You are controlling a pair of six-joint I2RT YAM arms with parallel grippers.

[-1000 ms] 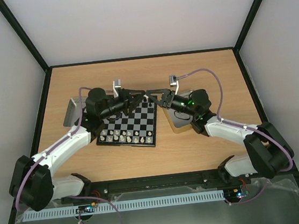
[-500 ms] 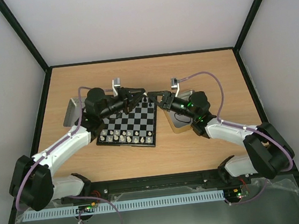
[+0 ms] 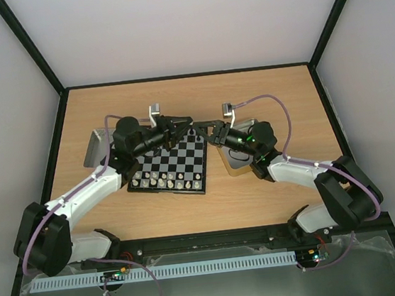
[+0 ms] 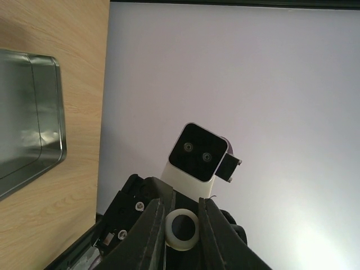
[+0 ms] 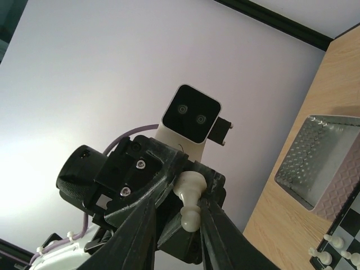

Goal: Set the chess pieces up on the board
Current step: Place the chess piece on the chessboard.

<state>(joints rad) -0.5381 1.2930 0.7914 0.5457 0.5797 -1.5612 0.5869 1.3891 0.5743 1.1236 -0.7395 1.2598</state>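
My left gripper (image 3: pixel 183 125) and right gripper (image 3: pixel 203 127) meet tip to tip above the far edge of the board (image 3: pixel 184 155). The left gripper (image 4: pixel 180 215) is shut on the base of a white pawn (image 4: pixel 181 230), held level with its head pointing at the right gripper. In the right wrist view the pawn (image 5: pixel 190 198) sticks out of the left gripper's fingers. Its head lies between my open right gripper's (image 5: pixel 178 220) fingers, against the right-hand one. Several white pieces (image 3: pixel 160 181) stand on the board's near rows, and some show in the right wrist view (image 5: pixel 328 248).
A grey metal tray (image 3: pixel 96 147) lies left of the board under my left arm, and shows in the right wrist view (image 4: pixel 28 118) (image 5: pixel 320 163). A gold-sided tin (image 3: pixel 236 165) sits right of the board under my right arm.
The right gripper drew back a little from the left one half a second ago and has now closed in again around the pawn's head. The left arm has barely moved.
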